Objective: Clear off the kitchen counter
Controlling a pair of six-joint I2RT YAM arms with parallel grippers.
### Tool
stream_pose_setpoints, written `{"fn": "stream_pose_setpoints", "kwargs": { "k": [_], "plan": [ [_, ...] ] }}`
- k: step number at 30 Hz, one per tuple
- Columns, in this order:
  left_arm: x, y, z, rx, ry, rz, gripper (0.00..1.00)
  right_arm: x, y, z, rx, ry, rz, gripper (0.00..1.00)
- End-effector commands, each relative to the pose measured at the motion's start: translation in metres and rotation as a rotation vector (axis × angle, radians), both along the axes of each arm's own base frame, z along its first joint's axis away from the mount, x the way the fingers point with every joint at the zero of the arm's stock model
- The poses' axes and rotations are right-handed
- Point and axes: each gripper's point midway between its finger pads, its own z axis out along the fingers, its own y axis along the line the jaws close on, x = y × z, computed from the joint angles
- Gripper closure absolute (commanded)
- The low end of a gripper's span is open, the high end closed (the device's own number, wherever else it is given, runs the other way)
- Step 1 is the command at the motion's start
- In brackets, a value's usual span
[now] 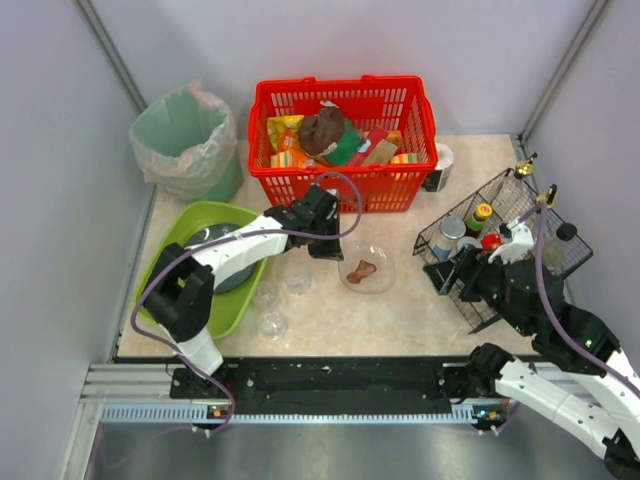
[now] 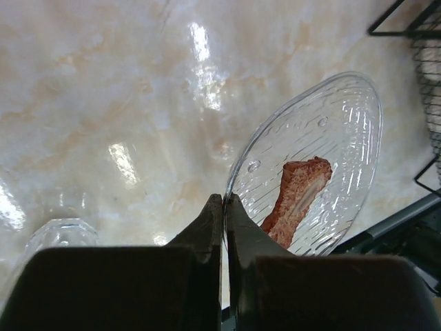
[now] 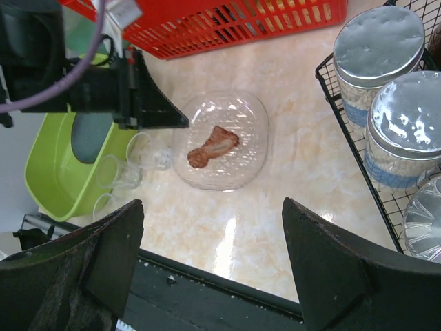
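Note:
Above the pale marble kitchen counter (image 1: 400, 320) is a clear ribbed plate (image 1: 366, 268) with a brown piece of food (image 1: 362, 270) on it. My left gripper (image 1: 334, 254) is shut on the plate's left rim; in the left wrist view the gripper (image 2: 226, 201) pinches the clear edge, with the plate (image 2: 331, 131) and food (image 2: 296, 200) just beyond. The right wrist view shows the plate (image 3: 222, 141) low above the counter. My right gripper (image 3: 213, 265) is open and empty, above the counter's front right by the wire rack (image 1: 500, 240).
Three clear glasses (image 1: 272, 325) stand left of the plate beside a lime-green tray (image 1: 165, 262) holding a dark dish. A red basket (image 1: 345, 140) of packets and a bagged bin (image 1: 185, 140) stand at the back. The rack holds jars (image 3: 375, 58).

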Motion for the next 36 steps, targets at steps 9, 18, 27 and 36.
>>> {"fn": "stream_pose_setpoints", "kwargs": {
  "k": [9,18,27,36],
  "plan": [
    [0.021,0.045,0.102,-0.115,-0.109,0.049,1.00,0.002,0.000,0.001,0.024,-0.004,-0.018,0.20],
    [0.033,0.086,0.150,-0.132,-0.147,0.129,1.00,0.008,0.003,-0.001,0.033,-0.018,-0.023,0.20],
    [0.045,0.126,0.187,-0.227,-0.202,0.300,1.00,0.012,0.010,0.001,0.026,-0.020,-0.006,0.20],
    [0.055,0.162,0.214,-0.353,-0.207,0.450,1.00,0.013,0.014,0.000,0.035,-0.020,-0.002,0.20]
  ]
}}
